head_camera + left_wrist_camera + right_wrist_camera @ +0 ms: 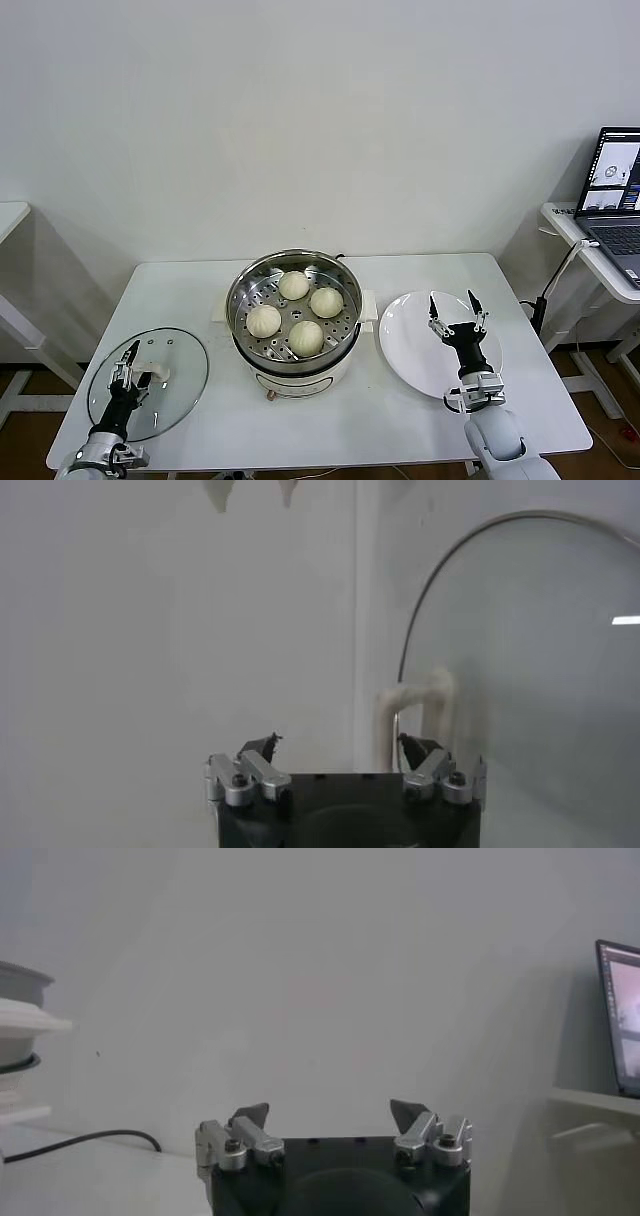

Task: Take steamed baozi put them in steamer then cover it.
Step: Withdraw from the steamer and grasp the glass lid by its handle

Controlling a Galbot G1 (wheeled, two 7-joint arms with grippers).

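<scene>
Several cream-white steamed baozi (294,285) sit on the perforated tray inside the steel steamer (240,290) at the table's middle. The clear glass cover (180,385) lies flat at the front left, its white handle (156,371) up. My left gripper (128,362) is open, hovering over the cover just left of the handle; in the left wrist view the handle (415,705) stands near one fingertip of that gripper (338,743). My right gripper (453,305) is open and empty above the white plate (400,345); it also shows in its wrist view (329,1113).
The flat white plate lies right of the steamer and holds nothing. A side table with an open laptop (612,185) stands at the far right, a cable (555,280) hanging from it. Another table edge shows at far left.
</scene>
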